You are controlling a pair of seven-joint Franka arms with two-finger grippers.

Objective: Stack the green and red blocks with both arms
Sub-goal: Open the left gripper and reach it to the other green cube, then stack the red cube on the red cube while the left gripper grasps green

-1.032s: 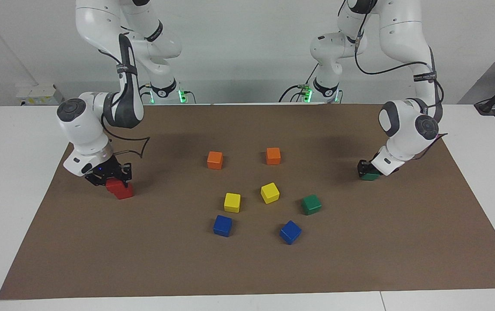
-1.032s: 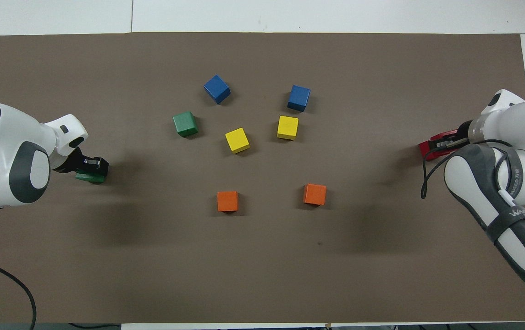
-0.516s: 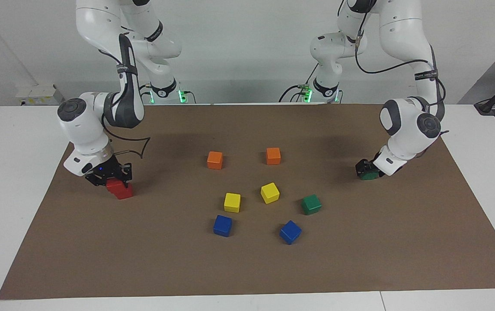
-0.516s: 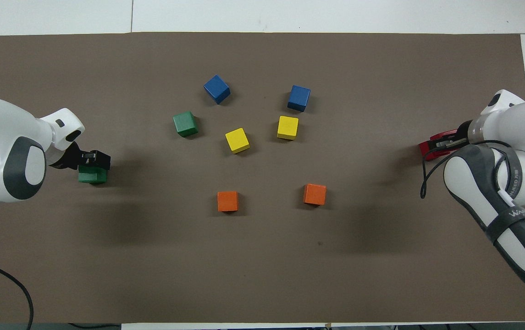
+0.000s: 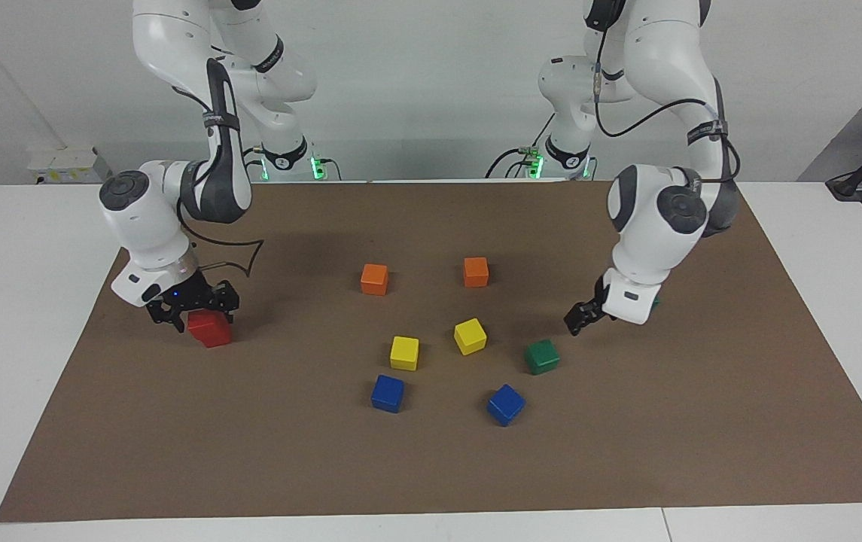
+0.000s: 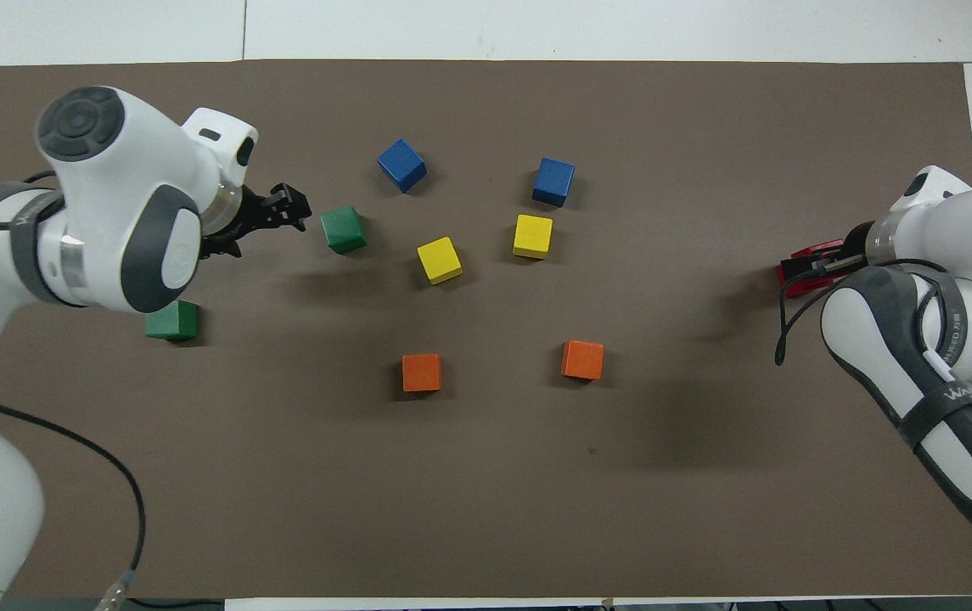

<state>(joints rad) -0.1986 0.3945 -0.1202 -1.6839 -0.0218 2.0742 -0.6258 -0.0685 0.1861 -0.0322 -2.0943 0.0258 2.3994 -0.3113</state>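
One green block (image 5: pixel 542 356) lies on the brown mat beside a yellow cube; it also shows in the overhead view (image 6: pixel 342 229). The other green block (image 6: pixel 171 321) lies alone toward the left arm's end, almost hidden by the arm in the facing view. My left gripper (image 5: pixel 576 320) is open and empty in the air just beside the first green block, apart from it. The red blocks (image 5: pixel 211 331) show as one red mass under my right gripper (image 5: pixel 193 312); I cannot tell the two apart. The right gripper's fingers stand spread on either side of the red.
Two orange cubes (image 5: pixel 374 278) (image 5: pixel 476 272) lie nearer to the robots. Two yellow cubes (image 5: pixel 404 352) (image 5: pixel 470 336) and two blue cubes (image 5: pixel 388 393) (image 5: pixel 505 404) lie mid-mat. The brown mat (image 5: pixel 431 467) is ringed by white table.
My left gripper let go of a green block, rose and swung toward the other green block mid-mat. My right gripper set its red block squarely on the red below and spread its fingers.
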